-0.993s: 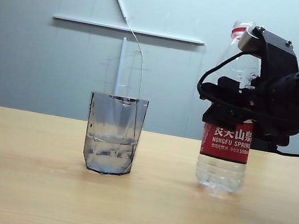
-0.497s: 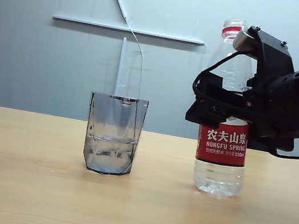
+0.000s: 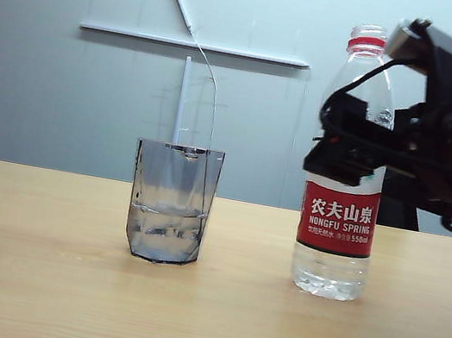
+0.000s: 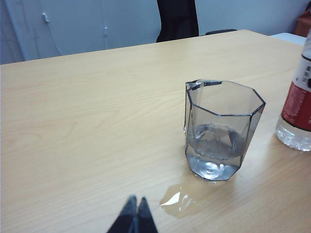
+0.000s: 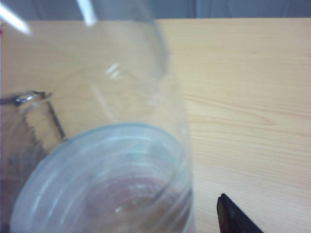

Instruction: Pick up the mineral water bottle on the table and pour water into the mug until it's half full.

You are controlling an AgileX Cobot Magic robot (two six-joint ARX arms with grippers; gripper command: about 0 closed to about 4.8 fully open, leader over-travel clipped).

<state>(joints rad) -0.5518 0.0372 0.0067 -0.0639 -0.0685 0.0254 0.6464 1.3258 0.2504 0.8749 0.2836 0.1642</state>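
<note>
The bottle (image 3: 348,160) is standing upright on the table (image 3: 32,275), to the right of the mug (image 3: 171,203), which is holding some water. The right gripper (image 3: 347,151) is hanging around the bottle's upper part with its fingers apart. Only the left wrist view is showing the left gripper (image 4: 134,212), fingers together, near a small puddle (image 4: 179,201) beside the mug.

Table (image 3: 32,275), light wood grain: glass (image 3: 172,203) and bottle (image 3: 334,241) upright, apart; small puddle (image 4: 181,201) just beyond left fingertips (image 4: 133,216).
</note>
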